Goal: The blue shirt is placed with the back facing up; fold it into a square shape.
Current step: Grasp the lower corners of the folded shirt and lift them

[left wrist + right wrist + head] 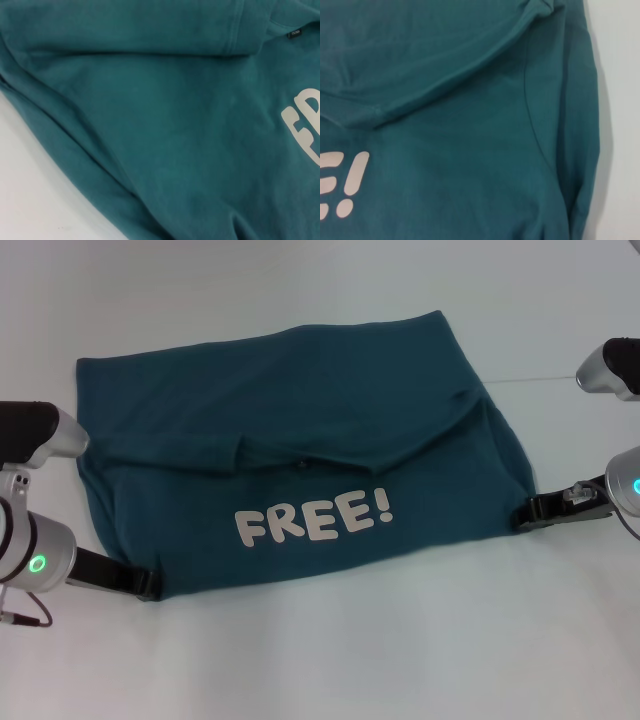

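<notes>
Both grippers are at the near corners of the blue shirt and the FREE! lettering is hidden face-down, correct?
Not quite. The grippers, left and right, are at the near corners of the blue shirt, but the head view shows the FREE! lettering face-up, on top.

Matt soft cloth blue shirt [300, 440] on smooth white table [330, 660].

Blue shirt [165, 130] rumpled, pale lettering [302, 130], white table [35, 200].
</notes>
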